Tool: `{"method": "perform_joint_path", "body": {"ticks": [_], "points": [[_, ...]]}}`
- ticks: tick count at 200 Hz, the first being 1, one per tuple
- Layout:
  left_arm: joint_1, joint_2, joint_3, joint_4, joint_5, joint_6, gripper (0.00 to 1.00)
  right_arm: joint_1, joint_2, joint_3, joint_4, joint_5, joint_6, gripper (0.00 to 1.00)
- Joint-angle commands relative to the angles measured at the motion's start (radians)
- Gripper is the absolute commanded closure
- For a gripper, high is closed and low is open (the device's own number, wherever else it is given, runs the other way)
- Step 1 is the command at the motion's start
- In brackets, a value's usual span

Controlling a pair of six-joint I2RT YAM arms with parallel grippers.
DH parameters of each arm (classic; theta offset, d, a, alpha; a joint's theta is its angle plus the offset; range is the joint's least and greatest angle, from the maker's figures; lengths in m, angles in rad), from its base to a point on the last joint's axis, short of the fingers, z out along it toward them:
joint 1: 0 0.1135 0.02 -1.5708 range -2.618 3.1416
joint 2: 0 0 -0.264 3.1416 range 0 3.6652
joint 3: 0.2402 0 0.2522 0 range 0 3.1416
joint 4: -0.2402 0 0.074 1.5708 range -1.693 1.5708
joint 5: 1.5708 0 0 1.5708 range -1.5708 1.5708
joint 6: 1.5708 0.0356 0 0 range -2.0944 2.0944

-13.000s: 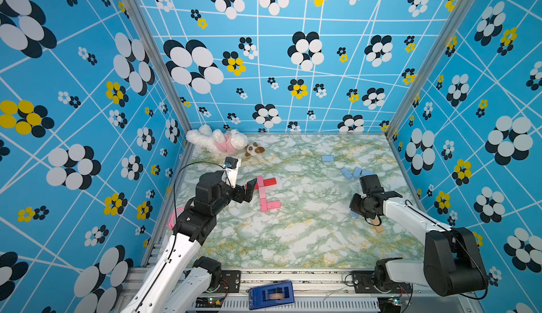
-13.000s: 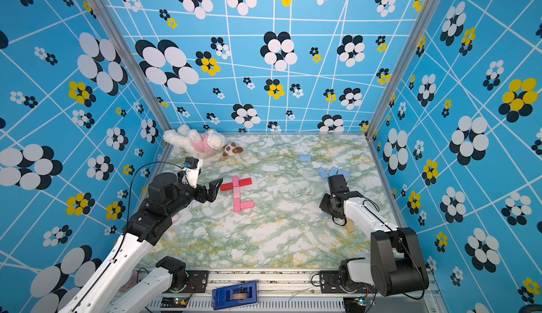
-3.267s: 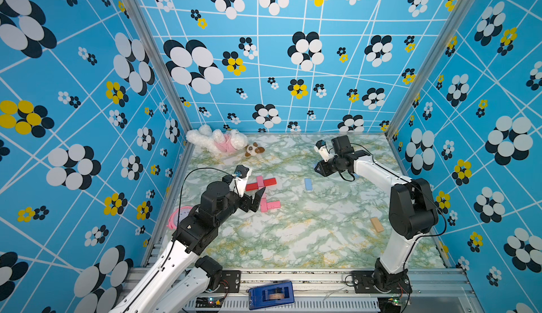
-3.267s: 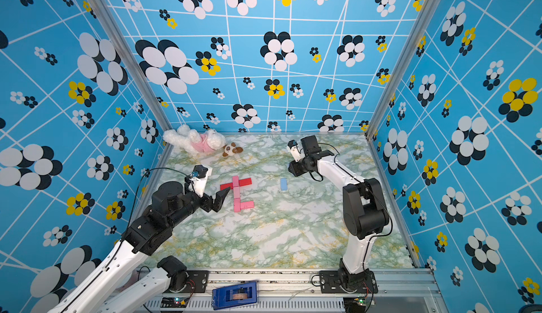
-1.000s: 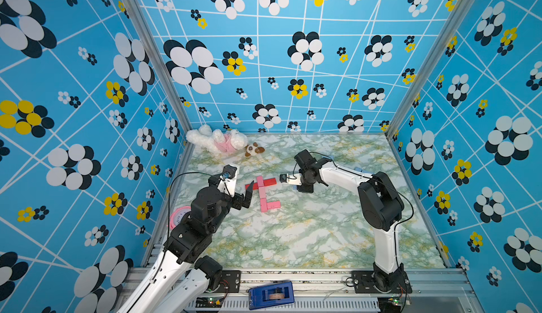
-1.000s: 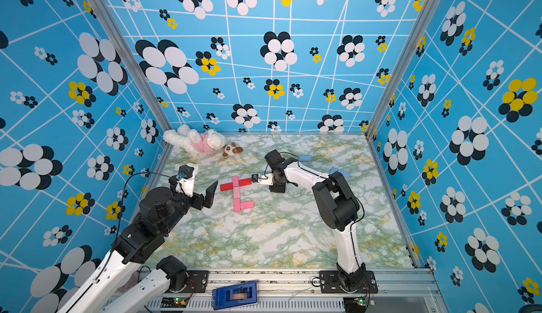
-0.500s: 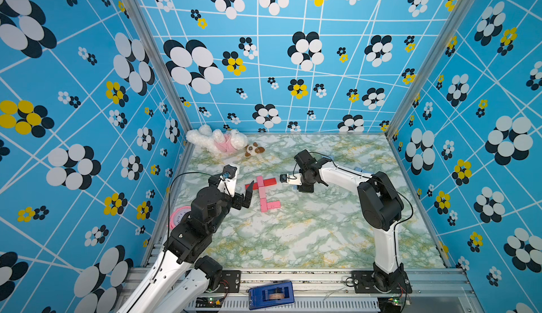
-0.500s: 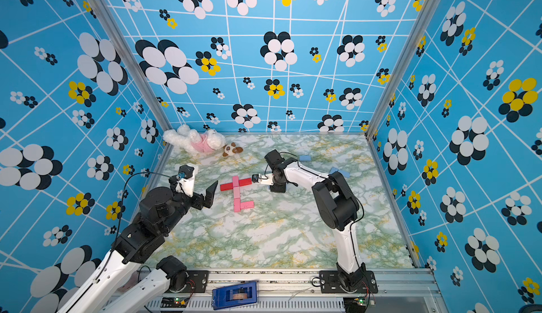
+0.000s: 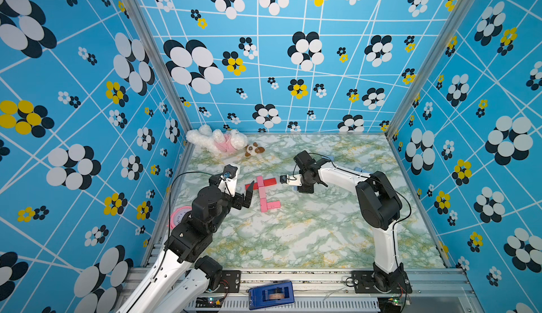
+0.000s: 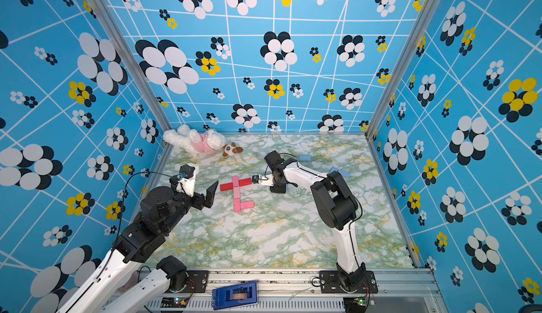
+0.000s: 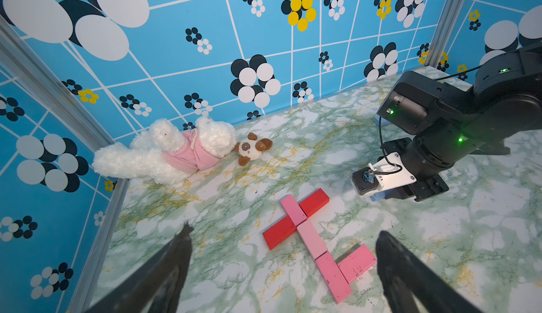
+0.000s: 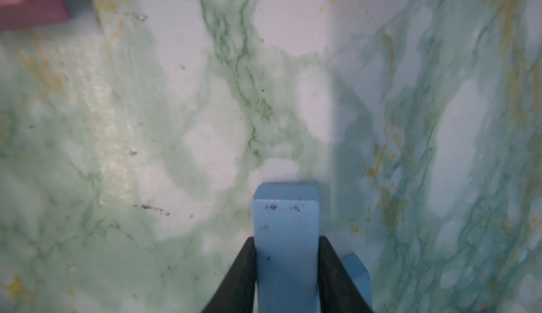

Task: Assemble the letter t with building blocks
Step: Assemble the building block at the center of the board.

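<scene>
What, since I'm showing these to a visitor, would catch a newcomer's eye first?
The loud blue flowered walls dominate, ringing the marbled table. Next come the pink and red blocks laid in a cross-like figure mid-table, and the white plush in the far left corner. In the right wrist view, the right gripper clasps a blue block.

plush toy (image 9: 217,142) lies behind the joined blocks (image 9: 262,194), clock (image 9: 177,217) to their left
</scene>
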Motion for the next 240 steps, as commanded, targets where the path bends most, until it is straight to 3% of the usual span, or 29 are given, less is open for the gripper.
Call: {"method": "perform_joint_path", "body": {"ticks": [1,86,137,172,187,212,240], "points": [[-0.004,0.002,-0.008,0.012,0.01,0.011,0.01,0.009,0.023,0.021,-0.028,0.014,-0.012,0.6],[-0.005,0.003,-0.007,0.011,0.017,0.013,0.01,0.009,-0.002,0.023,-0.032,0.018,0.018,0.55],[-0.004,0.006,-0.005,0.009,0.019,0.013,0.01,0.01,-0.138,-0.03,0.003,-0.035,0.107,0.49],[-0.004,0.001,-0.007,0.01,0.016,0.013,0.01,0.0,-0.222,-0.095,0.062,-0.005,0.193,0.47],[-0.005,0.001,-0.007,0.01,0.016,0.013,0.01,-0.02,-0.218,-0.091,0.042,0.007,0.235,0.52],[-0.004,0.001,-0.007,0.01,0.016,0.013,0.01,-0.064,-0.213,-0.101,0.041,0.022,0.269,0.73],[-0.004,0.001,-0.007,0.011,0.016,0.013,0.01,-0.106,-0.199,-0.115,0.06,0.015,0.294,0.83]]}}
